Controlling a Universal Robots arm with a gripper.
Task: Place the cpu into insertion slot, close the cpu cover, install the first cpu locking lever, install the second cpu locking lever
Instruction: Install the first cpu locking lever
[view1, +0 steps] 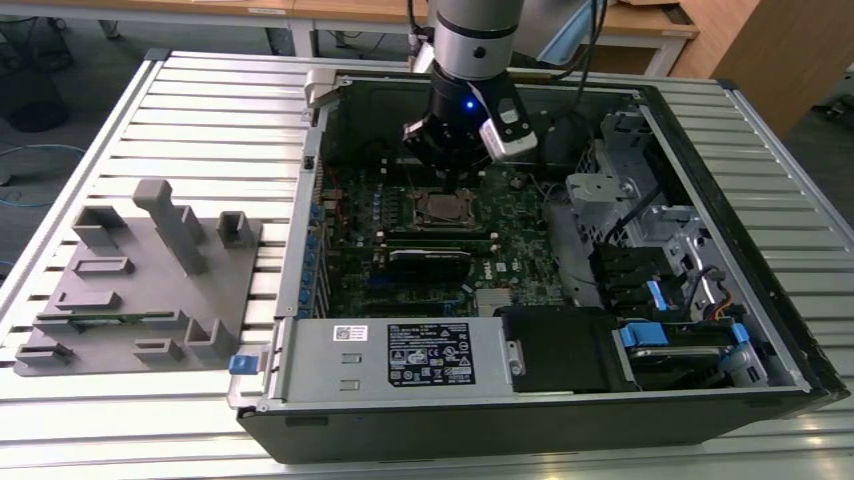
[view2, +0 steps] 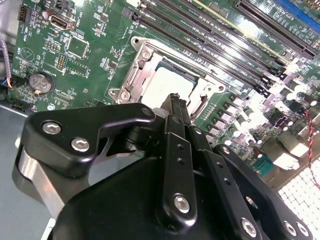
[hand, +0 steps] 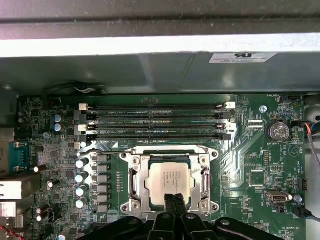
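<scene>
gripper (hand: 176, 199) held low over the cpu (hand: 167, 179)
the fingers (view2: 174, 107) are pressed together, nothing is pinched; the cpu's edge seems to be touched by the tips.

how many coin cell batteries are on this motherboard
1. The coin cell battery sits on the green motherboard, well apart from the insertion slot. The gripper hides part of the board, so another could be covered.

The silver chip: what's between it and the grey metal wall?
In the first wrist view, long black memory slots on the green board lie between the cpu and the wall.
</scene>
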